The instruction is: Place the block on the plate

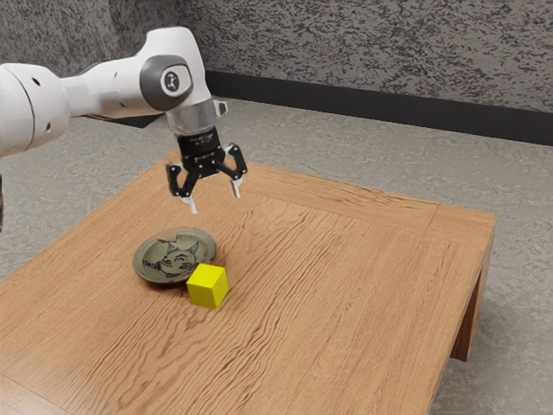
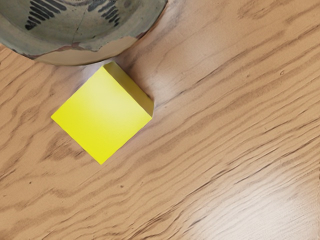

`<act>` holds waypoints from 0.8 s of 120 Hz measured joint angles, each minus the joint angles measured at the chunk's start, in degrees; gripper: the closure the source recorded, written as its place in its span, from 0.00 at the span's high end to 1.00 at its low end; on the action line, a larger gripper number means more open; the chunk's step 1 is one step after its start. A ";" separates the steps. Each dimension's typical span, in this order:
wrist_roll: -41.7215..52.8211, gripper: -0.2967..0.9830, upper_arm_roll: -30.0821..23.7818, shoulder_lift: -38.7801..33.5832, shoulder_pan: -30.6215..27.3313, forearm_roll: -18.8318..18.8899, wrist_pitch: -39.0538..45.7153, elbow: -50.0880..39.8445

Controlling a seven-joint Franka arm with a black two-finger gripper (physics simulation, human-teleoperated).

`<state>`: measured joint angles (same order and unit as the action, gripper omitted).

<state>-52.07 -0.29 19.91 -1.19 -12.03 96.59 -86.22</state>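
Note:
My gripper [image 1: 215,204] hangs well above the table in the exterior view, its two fingers spread apart with nothing between them. Below it, a green-grey plate [image 1: 156,275] with a dark drawn pattern lies on the wood. A yellow block [image 1: 207,286] stands on the table beside the plate's rim, partly in front of it in the exterior view. In the wrist view the yellow block [image 2: 101,115] shows its top and one side, close to the chipped rim of the plate [image 2: 105,51].
The wooden table [image 1: 346,285] extends around the plate and block, with its far edge and one leg toward the exterior view's right. Grey floor and a textured wall [image 1: 363,52] lie beyond it.

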 joint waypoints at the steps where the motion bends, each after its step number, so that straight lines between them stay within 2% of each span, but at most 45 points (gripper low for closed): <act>1: -0.61 0.77 0.14 0.12 0.08 -0.01 0.21 0.00; 11: -6.28 0.77 2.41 1.49 1.59 -0.05 2.33 -0.01; 28: -14.09 0.77 10.79 4.80 8.76 -0.87 6.00 -0.02; 38: -17.85 0.77 16.07 6.38 13.70 -2.49 7.50 -0.02; 48: -21.14 0.77 18.39 8.11 15.95 -4.20 8.99 -0.02; 69: -26.95 0.77 28.12 12.16 23.77 -9.45 11.49 -0.02; 96: -34.60 0.77 30.67 14.97 25.73 -13.04 13.79 -0.01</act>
<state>-86.67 30.38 34.88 24.54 -25.07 110.37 -86.23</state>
